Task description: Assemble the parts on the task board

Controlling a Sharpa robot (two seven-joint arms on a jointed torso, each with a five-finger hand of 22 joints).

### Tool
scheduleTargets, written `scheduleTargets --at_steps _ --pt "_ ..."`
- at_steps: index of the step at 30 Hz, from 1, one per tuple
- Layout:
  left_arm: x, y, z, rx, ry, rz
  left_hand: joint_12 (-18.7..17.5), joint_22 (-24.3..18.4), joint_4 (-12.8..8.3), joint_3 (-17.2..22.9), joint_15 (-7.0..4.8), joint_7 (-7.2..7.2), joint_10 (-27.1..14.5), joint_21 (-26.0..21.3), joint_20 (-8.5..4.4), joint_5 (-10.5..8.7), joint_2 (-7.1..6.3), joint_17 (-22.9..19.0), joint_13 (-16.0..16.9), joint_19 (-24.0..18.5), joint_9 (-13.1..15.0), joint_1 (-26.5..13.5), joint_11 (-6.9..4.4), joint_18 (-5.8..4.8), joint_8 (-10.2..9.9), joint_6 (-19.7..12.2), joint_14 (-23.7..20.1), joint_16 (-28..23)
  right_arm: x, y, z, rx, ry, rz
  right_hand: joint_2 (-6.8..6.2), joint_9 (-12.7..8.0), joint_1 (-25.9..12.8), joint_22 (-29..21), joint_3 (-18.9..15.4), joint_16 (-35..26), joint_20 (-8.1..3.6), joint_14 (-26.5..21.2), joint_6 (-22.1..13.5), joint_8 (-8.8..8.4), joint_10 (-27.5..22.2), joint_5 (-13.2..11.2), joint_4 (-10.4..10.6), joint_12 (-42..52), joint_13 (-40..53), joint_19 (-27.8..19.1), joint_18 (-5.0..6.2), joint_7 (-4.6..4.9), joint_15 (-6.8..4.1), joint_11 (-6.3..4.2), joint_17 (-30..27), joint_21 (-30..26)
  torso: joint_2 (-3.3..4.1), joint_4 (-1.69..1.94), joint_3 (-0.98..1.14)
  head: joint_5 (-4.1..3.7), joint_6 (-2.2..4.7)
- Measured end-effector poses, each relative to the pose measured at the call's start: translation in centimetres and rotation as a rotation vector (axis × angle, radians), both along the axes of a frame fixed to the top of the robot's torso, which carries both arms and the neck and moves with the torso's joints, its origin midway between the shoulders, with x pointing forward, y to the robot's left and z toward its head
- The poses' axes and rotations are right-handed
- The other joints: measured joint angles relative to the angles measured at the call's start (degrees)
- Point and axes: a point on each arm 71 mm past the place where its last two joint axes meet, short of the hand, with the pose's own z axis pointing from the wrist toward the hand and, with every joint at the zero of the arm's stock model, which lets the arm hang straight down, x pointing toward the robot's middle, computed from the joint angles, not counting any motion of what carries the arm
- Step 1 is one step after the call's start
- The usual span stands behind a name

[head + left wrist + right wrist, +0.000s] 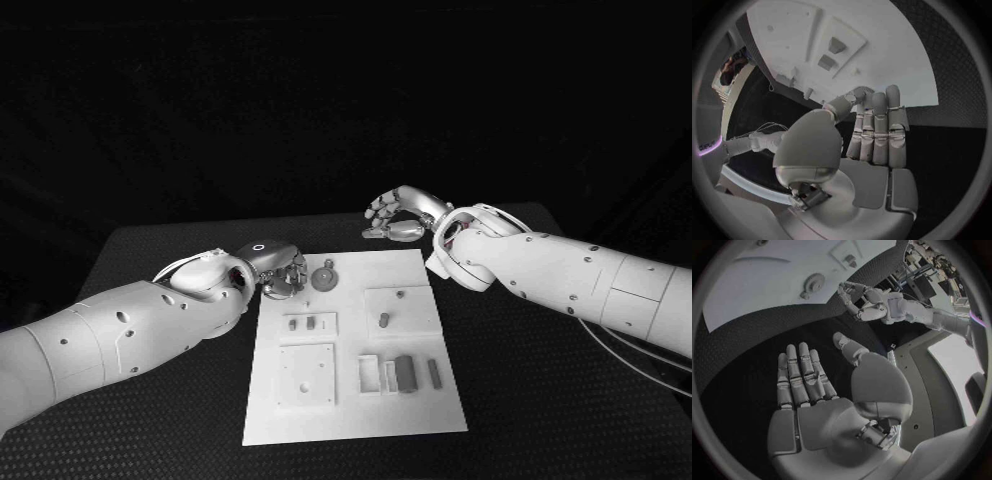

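The white task board (353,400) lies in the middle of the black table. On it are a round part with a stem (326,277), two small parts in a recess (300,323), a peg (384,320) and several blocks (404,372). My left hand (281,270) hovers at the board's far left corner, beside the round part, and holds nothing. In the left wrist view its fingers (879,125) are curled, tips near the board's edge (898,75). My right hand (401,215) hangs past the board's far edge. Its palm (817,405) is flat and empty.
A square plate with holes (306,375) sits at the board's near left. Black table (548,400) surrounds the board on all sides. In the right wrist view the left hand (870,302) shows beside the round part (812,284).
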Motion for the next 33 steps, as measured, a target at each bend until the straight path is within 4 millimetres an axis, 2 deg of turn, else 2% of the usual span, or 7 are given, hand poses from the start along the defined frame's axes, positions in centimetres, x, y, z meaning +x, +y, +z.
scheduleTargets --at_steps 15,33 --pt "-0.5 -0.4 -0.9 0.03 0.046 -0.016 0.0 0.0 0.1 0.1 0.0 -0.18 0.2 0.0 0.09 0.02 -0.19 0.0 0.1 0.1 0.0 -0.3 -0.21 0.0 0.0 0.2 0.0 0.0 0.0 0.0 0.0 0.001 0.001 0.0 0.0 0.0 0.0 0.1 0.0 0.0 0.0 0.0 0.0 0.0 0.0 0.0 0.0 0.0 -0.1 0.0 0.0 0.0 0.0 0.0 0.0 0.0 0.05 -0.09 0.12 0.1 0.04" --pt "-0.8 -0.7 -1.8 0.065 0.086 -0.032 0.0 0.1 0.1 0.1 0.0 -0.16 0.3 0.0 0.19 0.02 0.08 0.0 0.2 0.0 0.2 -0.5 -0.05 0.01 -0.1 0.2 0.0 0.0 0.0 0.1 0.0 0.003 0.002 0.0 0.0 -0.1 0.0 0.1 0.0 0.0 0.0 0.0 0.0 0.0 0.0 0.0 0.0 0.0 -0.2 0.0 0.0 0.0 -0.02 0.0 0.0 0.0 0.07 -0.1 0.08 -0.15 -0.22"
